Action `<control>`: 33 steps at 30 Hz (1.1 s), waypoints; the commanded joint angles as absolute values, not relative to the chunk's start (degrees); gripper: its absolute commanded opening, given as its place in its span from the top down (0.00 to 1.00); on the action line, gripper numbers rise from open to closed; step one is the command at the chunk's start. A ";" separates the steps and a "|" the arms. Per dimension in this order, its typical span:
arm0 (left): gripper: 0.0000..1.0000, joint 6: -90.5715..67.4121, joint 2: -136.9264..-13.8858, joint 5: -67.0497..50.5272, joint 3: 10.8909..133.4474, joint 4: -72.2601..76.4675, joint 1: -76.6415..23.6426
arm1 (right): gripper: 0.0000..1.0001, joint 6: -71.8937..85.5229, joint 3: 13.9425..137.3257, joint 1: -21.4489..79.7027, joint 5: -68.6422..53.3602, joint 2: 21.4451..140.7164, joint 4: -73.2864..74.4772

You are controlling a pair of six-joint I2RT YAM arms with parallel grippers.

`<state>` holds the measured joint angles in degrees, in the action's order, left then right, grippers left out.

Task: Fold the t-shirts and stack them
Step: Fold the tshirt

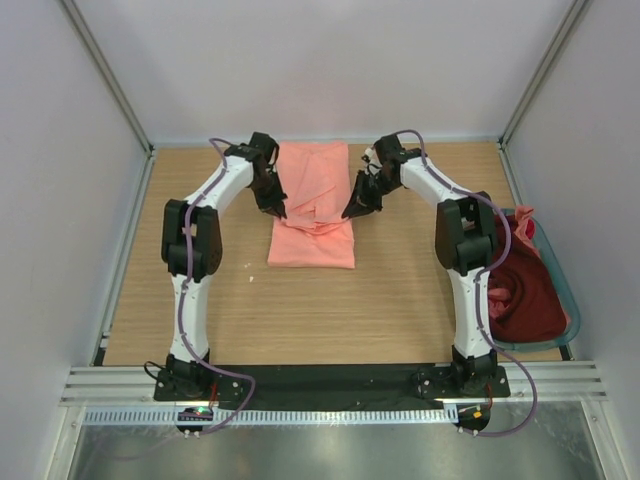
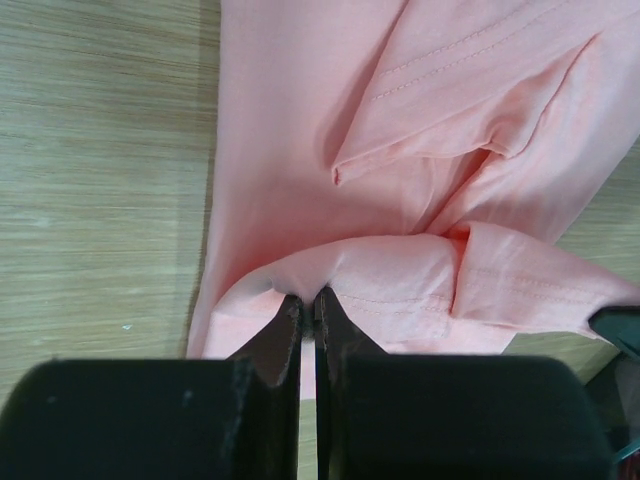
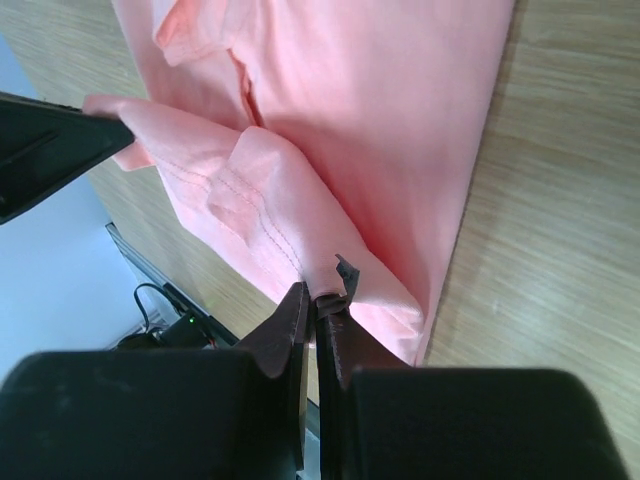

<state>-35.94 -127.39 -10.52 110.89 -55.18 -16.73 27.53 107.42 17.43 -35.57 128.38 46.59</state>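
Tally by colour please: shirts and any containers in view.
Salmon-pink shirts: 2 (partly folded shirt; pink cloth poking out of the basket, mostly hidden)
Maroon shirt: 1
Grey-teal basket: 1
Total: 4

Wooden table (image 1: 400, 310), salmon-pink t-shirt (image 1: 312, 245) lying mid-table, grey-teal basket (image 1: 565, 300) at right edge
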 commanded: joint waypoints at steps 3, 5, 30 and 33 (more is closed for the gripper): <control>1.00 -36.21 -127.79 -9.76 112.76 -55.81 -15.91 | 0.99 28.30 111.44 16.88 -38.14 130.16 45.26; 1.00 -36.47 -128.06 -9.58 113.11 -56.34 -15.47 | 0.99 28.56 112.67 16.53 -38.58 131.13 45.44; 0.62 -37.88 -132.81 -7.56 120.85 -57.22 -14.06 | 0.81 31.20 122.42 13.98 -39.37 139.74 45.17; 0.46 -36.13 -129.83 -3.35 121.99 -58.45 -14.06 | 0.67 30.06 130.66 12.92 -38.42 141.59 49.29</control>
